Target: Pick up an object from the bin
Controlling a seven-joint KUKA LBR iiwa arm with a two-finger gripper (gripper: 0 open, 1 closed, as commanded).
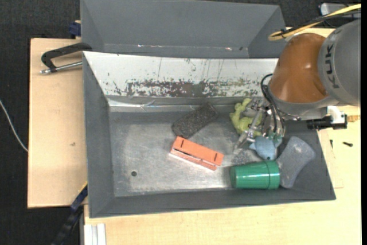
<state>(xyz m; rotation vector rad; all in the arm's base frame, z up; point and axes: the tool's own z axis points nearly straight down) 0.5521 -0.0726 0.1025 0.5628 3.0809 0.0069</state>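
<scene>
Hanging low over the bin's (143, 178) right end: the gripper (261, 133).
It sits between a yellow-green toy (242, 116) and a pale blue lump (265, 150); open or closed, I cannot tell.

A big silver-grey rounded arm link (347, 60) carries dark lettering, of which "KU" reads at its edge. Over the wrist sits a smooth, glossy orange dome-shaped cover (298, 69), turning brownish where it falls into shade. Thin black cables (267, 89) loop out from under the cover's rim. Beneath is the small bare-metal gripper (257, 130), a cluster of silvery parts. A little white-and-black connector (331, 120) juts out beside the wrist.
</scene>
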